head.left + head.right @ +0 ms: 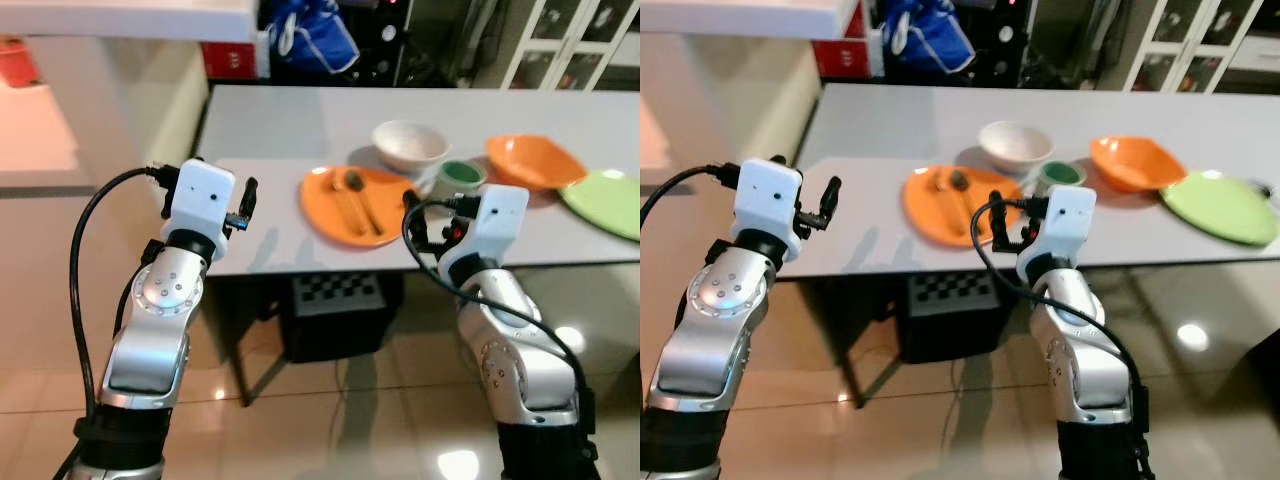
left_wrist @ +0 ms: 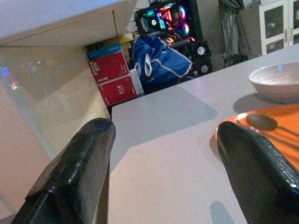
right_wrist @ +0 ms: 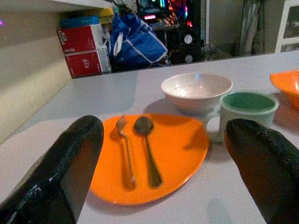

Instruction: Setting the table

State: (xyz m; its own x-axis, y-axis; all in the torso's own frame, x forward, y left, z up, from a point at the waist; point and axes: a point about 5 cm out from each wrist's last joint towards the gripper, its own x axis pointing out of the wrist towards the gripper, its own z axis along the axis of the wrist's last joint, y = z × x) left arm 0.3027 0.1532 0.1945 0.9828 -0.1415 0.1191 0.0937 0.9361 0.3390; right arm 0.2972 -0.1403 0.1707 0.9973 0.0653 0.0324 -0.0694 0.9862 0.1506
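Soft indoor light is falling evenly over the grey table (image 1: 260,130), leaving it bright, though blurred in both eye views. The glossy floor (image 1: 330,410) is throwing back white glare spots near the right arm. Under the table the shade is deepening around a dark box (image 1: 335,315). The orange plate (image 3: 177,140) is showing crisp colour, while the near black fingers (image 3: 65,168) are looking blurred and out of focus. Far off, a computer case (image 2: 170,18) is glowing with coloured lights in a dim corner.
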